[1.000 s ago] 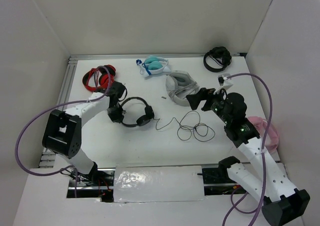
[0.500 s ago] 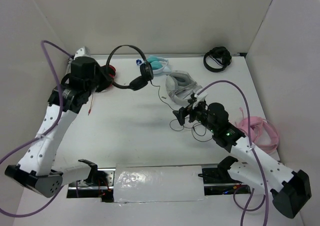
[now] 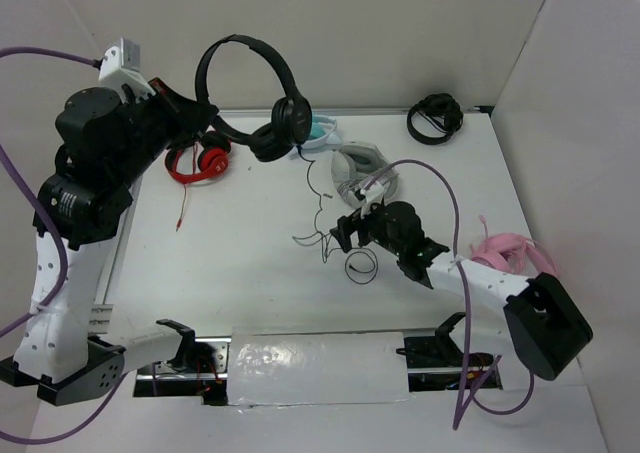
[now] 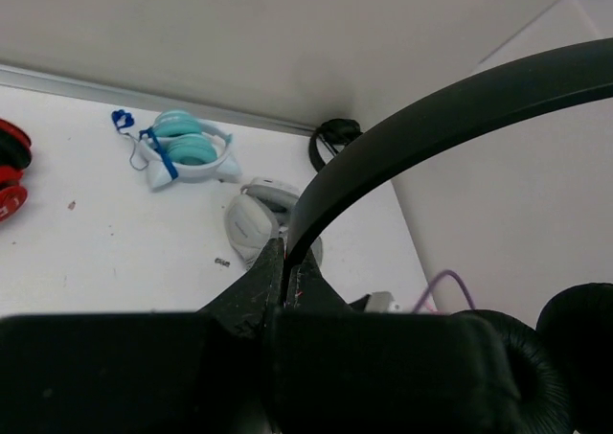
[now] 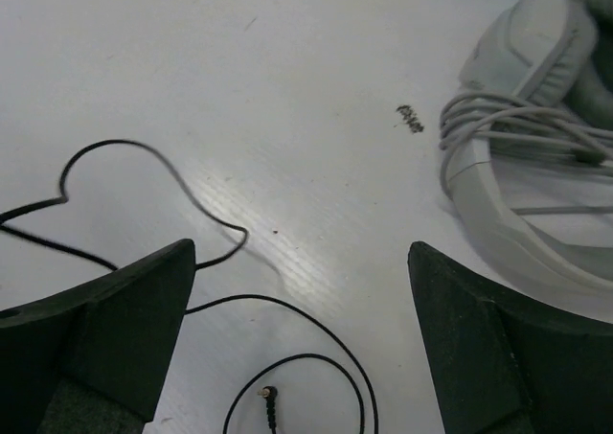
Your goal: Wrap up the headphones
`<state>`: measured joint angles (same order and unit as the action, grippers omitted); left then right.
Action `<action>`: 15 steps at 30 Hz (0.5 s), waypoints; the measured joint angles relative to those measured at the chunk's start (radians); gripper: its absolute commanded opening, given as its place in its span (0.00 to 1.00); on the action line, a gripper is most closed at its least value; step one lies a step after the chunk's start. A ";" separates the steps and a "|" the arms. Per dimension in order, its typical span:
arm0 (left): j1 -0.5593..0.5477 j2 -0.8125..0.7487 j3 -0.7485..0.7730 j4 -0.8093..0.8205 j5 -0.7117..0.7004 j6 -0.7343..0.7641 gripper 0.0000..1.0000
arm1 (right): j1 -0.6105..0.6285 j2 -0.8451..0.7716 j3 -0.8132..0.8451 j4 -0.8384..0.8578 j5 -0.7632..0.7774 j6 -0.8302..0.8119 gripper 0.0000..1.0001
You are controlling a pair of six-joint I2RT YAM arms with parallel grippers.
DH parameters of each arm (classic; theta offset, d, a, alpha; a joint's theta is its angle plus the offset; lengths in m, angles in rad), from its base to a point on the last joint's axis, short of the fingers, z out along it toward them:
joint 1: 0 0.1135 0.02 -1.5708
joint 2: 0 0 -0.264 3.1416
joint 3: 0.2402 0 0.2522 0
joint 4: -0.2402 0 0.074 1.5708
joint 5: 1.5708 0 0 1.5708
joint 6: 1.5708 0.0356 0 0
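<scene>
Above the table [image 3: 230, 273], rear left: slim all-black headphones [image 3: 291, 118] held up in the air. Thin arched headband [image 4: 479, 94] on top, two small round earcups [image 3: 268, 143] hanging close together at its right end. Clamped at the band's other end by the left gripper [image 3: 200, 118], fingers closed tight on it. Long thin black cable [image 3: 318, 205] dropping from the earcups to the tabletop and ending in loose loops by the right gripper [image 3: 340, 235]. Right gripper low over the table, fingers spread wide, gripping nothing.

Exact grip spot hard to read from the top camera, black on black. Headband cut off at the frame edge and blurred in the left wrist view, with only part of the ear pads showing at the lower right. No cable in that view.

Only in the right wrist view: one cable curve lying flat between the fingers, plus the small plug [image 5: 269, 396] on the table. Grey-white headset [image 5: 536, 70] with bundled cord just beyond. Red-and-black headphones [image 3: 197, 160] below the raised pair, seen whole from the top only.
</scene>
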<state>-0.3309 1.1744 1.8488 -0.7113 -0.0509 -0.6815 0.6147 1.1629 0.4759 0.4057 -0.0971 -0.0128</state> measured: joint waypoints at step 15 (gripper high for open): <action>0.023 0.100 0.090 -0.024 0.036 0.023 0.00 | 0.086 0.159 0.110 -0.124 -0.075 0.274 0.92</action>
<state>-0.3084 1.2747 1.9385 -0.7353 -0.0151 -0.6586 0.7006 1.3224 0.5861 0.2821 -0.1722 0.2607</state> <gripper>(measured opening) 0.042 0.914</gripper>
